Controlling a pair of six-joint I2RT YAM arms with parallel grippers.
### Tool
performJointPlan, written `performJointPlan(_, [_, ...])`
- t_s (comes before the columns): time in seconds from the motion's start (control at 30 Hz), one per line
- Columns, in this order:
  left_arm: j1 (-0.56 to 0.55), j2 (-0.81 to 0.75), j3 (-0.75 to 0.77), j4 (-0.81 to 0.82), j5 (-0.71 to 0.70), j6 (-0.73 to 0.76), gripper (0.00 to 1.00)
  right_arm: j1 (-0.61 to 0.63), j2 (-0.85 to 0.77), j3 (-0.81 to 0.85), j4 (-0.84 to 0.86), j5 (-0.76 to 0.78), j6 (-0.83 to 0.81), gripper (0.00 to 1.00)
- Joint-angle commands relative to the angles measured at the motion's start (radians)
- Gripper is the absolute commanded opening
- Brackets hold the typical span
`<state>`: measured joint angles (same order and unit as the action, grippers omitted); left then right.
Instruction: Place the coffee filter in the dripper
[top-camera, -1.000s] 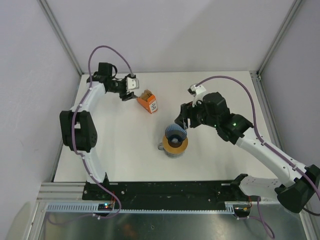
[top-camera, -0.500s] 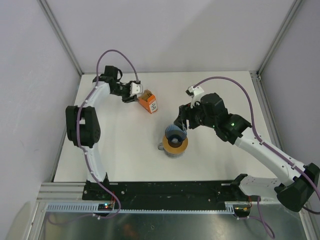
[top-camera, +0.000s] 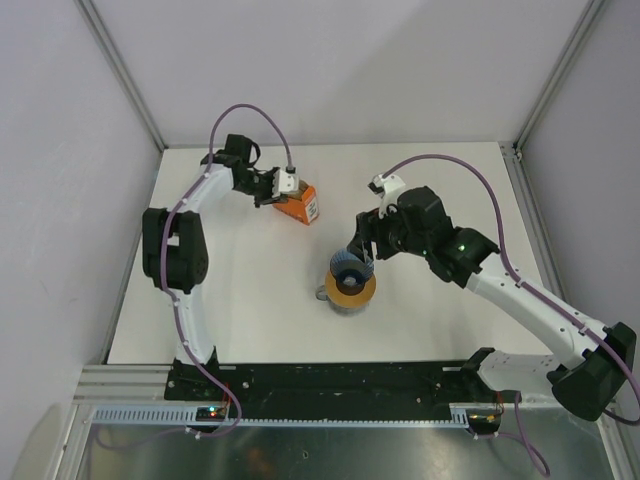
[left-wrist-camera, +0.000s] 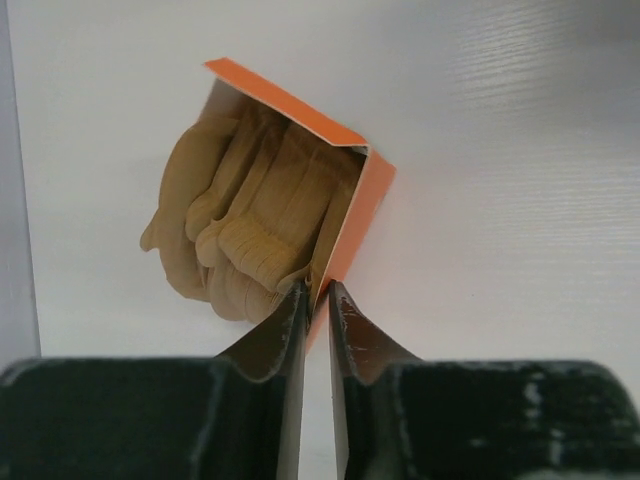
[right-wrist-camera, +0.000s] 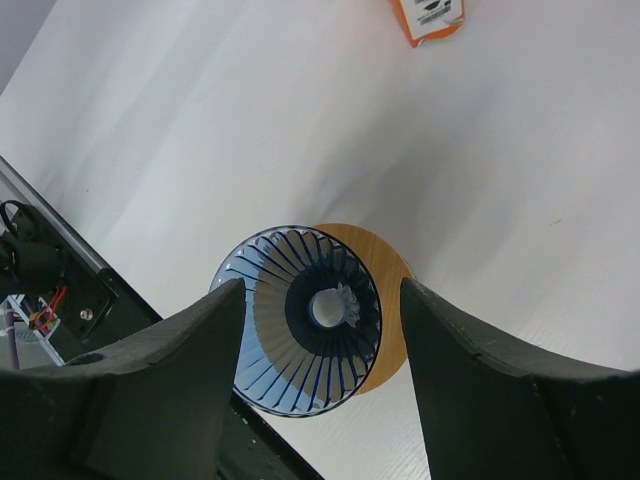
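The coffee filter (left-wrist-camera: 235, 225) is not yet singled out. A stack of tan filters bulges from the open mouth of the orange box (left-wrist-camera: 352, 215) in the upper left of the left wrist view, and the box lies on the white table (left-wrist-camera: 520, 180). The left gripper (left-wrist-camera: 318, 305) is found at the bottom centre of that view with its jaws pressed nearly together. It is the box's orange side wall, not a filter, that appears to run into the narrow slot between them. The filters lie just to the left of the left-hand fingertip (left-wrist-camera: 292, 310). Whether a paper edge is caught as well cannot be told.

The main risk is judged to be that the box is lifted or dragged instead of a single filter, because the pinch sits on cardboard. Should paper be caught alongside, several nested filters could be drawn out together, or one could be creased or torn against the wall.

The dripper (right-wrist-camera: 300, 330) is seen at the centre of the right wrist view, set on the tan-ringed cup (right-wrist-camera: 388, 290) but offset toward the left of it. The right gripper (right-wrist-camera: 322, 295) is spread to either side of it, and no firm hold is evident. The cone could be tipped off its seat by a nudge, and a filter brought over would then miss it.
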<state>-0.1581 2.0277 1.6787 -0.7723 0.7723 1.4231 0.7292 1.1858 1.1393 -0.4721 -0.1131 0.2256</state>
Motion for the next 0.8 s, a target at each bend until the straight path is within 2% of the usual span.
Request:
performJointPlan(0.0, [-0.022,-0.005,0.026,-0.002,-0.043,-0.041,0.12,0.007,-0.007,0.027,0.001,0.012,-0.012,0.68])
performJointPlan(0.07, [-0.034,-0.015,0.021,-0.002,-0.056,-0.079,0.04,0.008,-0.012,0.027,-0.004,0.017,-0.01,0.68])
performJointPlan(0.17, [-0.057,-0.034,0.021,-0.004,-0.078,-0.198,0.01,0.011,-0.013,0.027,-0.014,0.028,-0.01,0.68])
performJointPlan(0.5, [-0.106,-0.02,0.081,-0.004,-0.176,-0.617,0.0,0.018,0.001,0.027,-0.005,0.02,-0.011,0.68])
performJointPlan(0.67, [-0.107,-0.046,0.084,-0.003,-0.173,-0.734,0.0,0.02,0.002,0.027,-0.009,0.021,-0.011,0.68])
performJointPlan(0.77, [-0.107,-0.069,0.064,-0.002,-0.156,-0.748,0.0,0.022,0.003,0.027,-0.011,0.02,-0.012,0.68])
